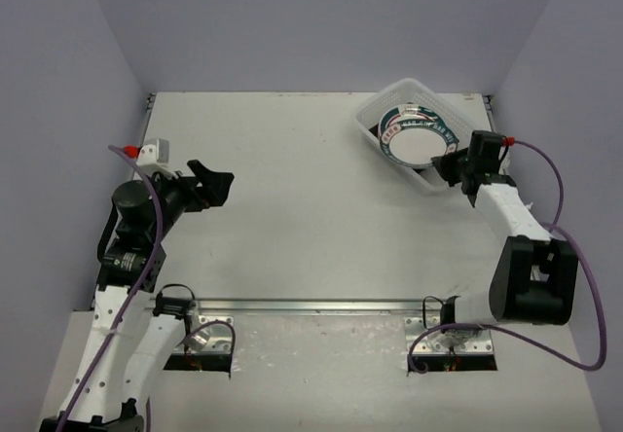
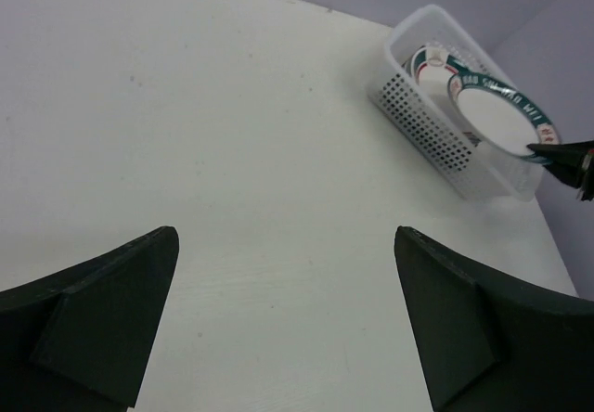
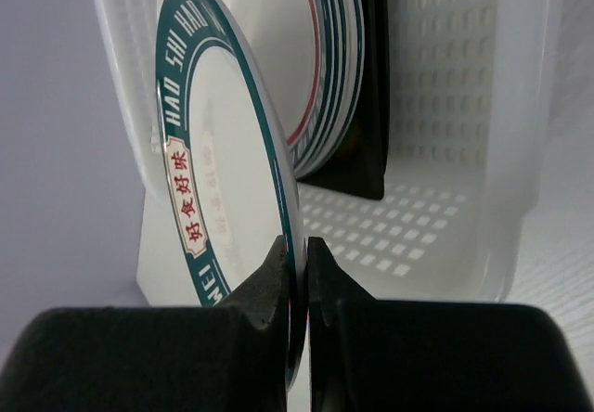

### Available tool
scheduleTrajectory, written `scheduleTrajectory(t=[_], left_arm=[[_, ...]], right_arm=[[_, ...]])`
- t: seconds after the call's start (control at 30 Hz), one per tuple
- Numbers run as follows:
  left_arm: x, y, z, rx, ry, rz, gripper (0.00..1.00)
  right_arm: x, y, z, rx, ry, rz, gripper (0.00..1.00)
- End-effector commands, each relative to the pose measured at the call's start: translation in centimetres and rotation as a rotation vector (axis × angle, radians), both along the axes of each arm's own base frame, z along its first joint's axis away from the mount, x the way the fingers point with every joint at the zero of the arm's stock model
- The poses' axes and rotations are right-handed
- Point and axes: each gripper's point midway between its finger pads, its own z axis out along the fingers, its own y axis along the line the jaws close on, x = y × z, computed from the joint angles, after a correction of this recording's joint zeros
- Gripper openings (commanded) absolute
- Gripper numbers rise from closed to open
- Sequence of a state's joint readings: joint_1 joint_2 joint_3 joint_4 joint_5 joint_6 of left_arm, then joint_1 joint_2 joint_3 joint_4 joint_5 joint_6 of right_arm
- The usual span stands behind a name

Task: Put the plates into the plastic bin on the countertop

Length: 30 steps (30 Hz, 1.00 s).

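A: How far along is the robot getting?

B: Nearly finished, by the look of it. The right gripper (image 3: 299, 254) is pinching the near rim of 1 round plate (image 3: 232, 171), its jaws closed down to a sliver on that edge, and the plate is hanging inside the plastic bin (image 1: 375, 111) at the far right of the countertop (image 1: 292, 218).

A: And the others?

B: Several rims are leaning together behind it (image 3: 329, 78), with a dark square plate (image 3: 367, 152) at the back; the exact count is not showing. No plate is lying out on the countertop, so only the release is probably remaining.

A: Which way is everything pointing?

B: The bin's long axis is running diagonally, far-left to near-right. The held plate is standing on edge, tilted, its face turning up and towards the left arm.

A: And the left gripper (image 1: 214, 181)?

B: It is hovering wide open, holding nothing, well apart from the bin.
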<state>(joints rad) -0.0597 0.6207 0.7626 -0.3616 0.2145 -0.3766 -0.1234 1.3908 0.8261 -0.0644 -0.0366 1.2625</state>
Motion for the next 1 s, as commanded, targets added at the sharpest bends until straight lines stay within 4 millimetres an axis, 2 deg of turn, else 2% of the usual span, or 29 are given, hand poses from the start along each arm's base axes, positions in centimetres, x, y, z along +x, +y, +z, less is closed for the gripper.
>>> scheduleTrajectory(t=[0.0, 0.13, 0.17, 0.2, 0.23, 0.33, 0.37, 0.4, 0.43, 0.53, 0.67, 0.8, 0.83, 0.9, 0.93, 0.97], left_arm=[[0.0, 1.0, -3.3, 0.053, 0.086, 0.042, 1.0], [-0.1, 0.6, -3.6, 0.044, 0.086, 0.022, 1.0], [-0.1, 0.7, -3.6, 0.044, 0.083, 0.029, 1.0], [-0.1, 0.7, -3.6, 0.044, 0.082, 0.029, 1.0], [-0.2, 0.5, -3.6, 0.042, 0.081, 0.016, 1.0], [-0.1, 0.1, -3.7, 0.04, 0.084, -0.001, 1.0], [-0.1, 0.1, -3.8, 0.04, 0.089, -0.005, 1.0], [0.0, 0.0, -4.0, 0.04, 0.094, -0.01, 1.0], [0.0, -0.1, -4.1, 0.038, 0.1, -0.017, 1.0], [0.2, -0.4, -4.7, 0.038, 0.122, -0.035, 1.0], [0.2, -0.5, -4.7, 0.037, 0.122, -0.039, 1.0], [0.2, -0.5, -4.6, 0.039, 0.119, -0.038, 1.0], [0.2, -0.5, -4.6, 0.038, 0.119, -0.039, 1.0], [0.3, -0.3, -4.6, 0.041, 0.121, -0.03, 1.0], [0.3, -0.3, -4.7, 0.041, 0.122, -0.029, 1.0], [0.3, -0.2, -4.8, 0.043, 0.128, -0.024, 1.0]], right_arm=[[4.8, -4.2, 1.3, -0.036, 0.045, -0.188, 0.0], [7.0, -4.8, 0.5, -0.029, 0.058, -0.181, 0.0], [7.8, -4.8, 1.0, -0.03, 0.02, -0.174, 0.0], [7.9, -4.6, 0.4, -0.024, 0.033, -0.163, 0.0], [8.8, -4.4, 0.6, -0.018, 0.021, -0.137, 0.34], [9.6, -2.6, -0.3, -0.007, 0.053, -0.016, 0.62], [9.7, -2.6, -0.3, -0.008, 0.051, -0.014, 0.63], [9.8, -2.0, -0.2, -0.011, 0.041, 0.024, 0.88], [10.1, -1.6, 0.1, -0.019, 0.022, 0.058, 0.99], [11.8, -0.8, 0.8, -0.087, 0.039, 0.179, 0.99], [9.8, -0.8, -1.1, -0.108, 0.194, 0.213, 0.99], [6.8, -1.1, -1.5, -0.152, 0.193, 0.179, 0.99], [5.8, -1.0, -1.0, -0.17, 0.186, 0.179, 0.99], [4.8, -1.0, 1.5, -0.228, 0.115, 0.178, 0.99], [4.8, -1.1, 1.5, -0.237, 0.115, 0.184, 0.99], [3.9, -0.6, 2.5, -0.244, 0.083, 0.218, 0.99]])
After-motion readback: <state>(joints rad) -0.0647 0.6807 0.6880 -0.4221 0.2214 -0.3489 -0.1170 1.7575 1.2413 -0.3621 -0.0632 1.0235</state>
